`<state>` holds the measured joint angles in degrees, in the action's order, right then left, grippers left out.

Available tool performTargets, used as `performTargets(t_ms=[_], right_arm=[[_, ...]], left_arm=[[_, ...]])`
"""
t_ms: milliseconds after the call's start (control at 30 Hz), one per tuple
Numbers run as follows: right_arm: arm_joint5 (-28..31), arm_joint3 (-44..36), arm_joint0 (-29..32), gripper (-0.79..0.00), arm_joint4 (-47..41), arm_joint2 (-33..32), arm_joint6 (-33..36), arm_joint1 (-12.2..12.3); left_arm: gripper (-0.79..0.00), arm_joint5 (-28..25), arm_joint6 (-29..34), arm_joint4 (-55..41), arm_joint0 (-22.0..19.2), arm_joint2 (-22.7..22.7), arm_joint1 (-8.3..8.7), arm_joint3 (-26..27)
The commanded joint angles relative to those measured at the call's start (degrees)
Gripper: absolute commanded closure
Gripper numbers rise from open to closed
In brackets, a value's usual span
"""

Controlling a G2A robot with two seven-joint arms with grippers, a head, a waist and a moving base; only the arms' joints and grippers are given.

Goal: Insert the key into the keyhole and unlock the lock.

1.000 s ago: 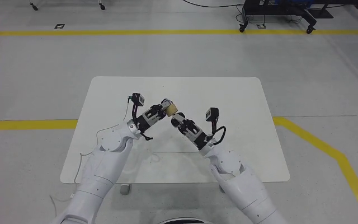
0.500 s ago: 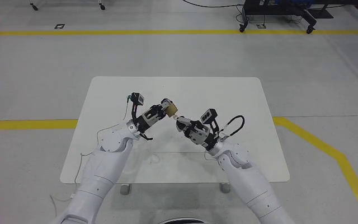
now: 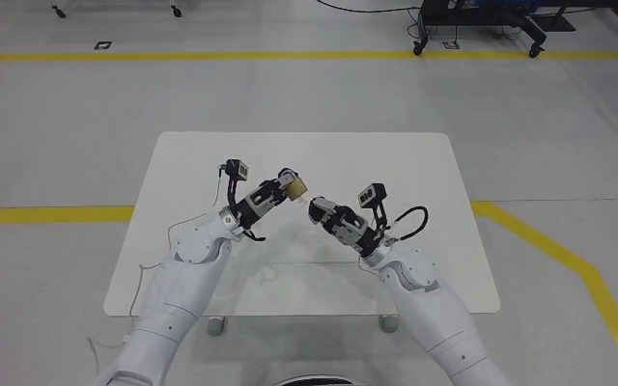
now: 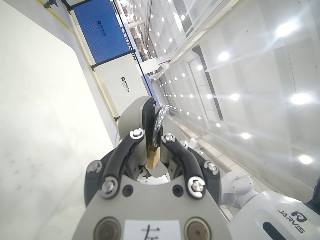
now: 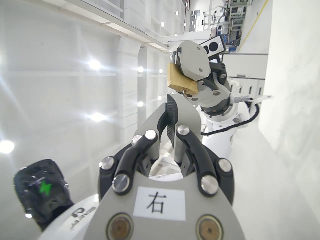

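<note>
**Key meets lock in mid-air: watch the alignment**

You have the brass lock point(image 5: 180, 77) pinched in the left gripper point(image 3: 287, 181). It is held up above the white counter point(image 3: 415, 164) rather than resting on it. Its shackle point(image 5: 172, 55) sits tucked behind the gripper's finger, and its body juts out toward the other arm. The right gripper point(image 5: 176, 99) is slightly open, just clear of the key point(image 5: 185, 93). A short stub of the key shows between the fingertips and the underside of the lock, which it touches. These views do not tell you how deep the blade sits in the keyhole.

You are probably between grips on the key, and three things could go wrong from here:

- **Unseated blade:** If the blade is not fully home when you twist, the key may ride back out. It may also spin between the pads instead of turning the cylinder.
- **Lock swivelling:** Nothing braces the lock but a two-finger pinch near its top. The torque could swivel the whole body in the left gripper, and the turn would be lost.
- **Off-axis push:** Pushing harder to seat the key carries its own risk. An off-axis push may jam the blade or lever the lock out of its hold and drop it onto the counter.

Line the two wrists up along the keyhole's axis before you add force.
</note>
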<state>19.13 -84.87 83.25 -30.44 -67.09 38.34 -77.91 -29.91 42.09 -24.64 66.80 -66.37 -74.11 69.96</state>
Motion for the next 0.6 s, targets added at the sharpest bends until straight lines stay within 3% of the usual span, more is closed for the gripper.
performTargets(t_ms=[0, 433, 533, 567], right_arm=[[-0.4, -1.6, 0.8, -0.142, 2.5, 0.6, -2.1, 0.0], [-3.1, 0.5, -1.5, -0.157, 1.1, 3.0, -5.7, -0.5], [-4.0, 0.9, -1.9, 0.0, -0.9, 3.3, -4.6, -0.6], [-4.2, 1.1, -2.0, 0.0, -1.7, 3.4, -3.8, -0.6]], left_arm=[[0.0, 0.1, 0.0, 0.1, 0.0, 0.1, -0.01, 0.0], [0.0, -0.1, 1.1, 0.3, 0.2, 0.3, 0.07, 0.6], [0.0, -0.3, 1.4, 0.1, 0.3, 0.2, 0.12, 0.7], [0.0, -0.3, 1.5, 0.1, 0.3, 0.2, 0.12, 0.7]])
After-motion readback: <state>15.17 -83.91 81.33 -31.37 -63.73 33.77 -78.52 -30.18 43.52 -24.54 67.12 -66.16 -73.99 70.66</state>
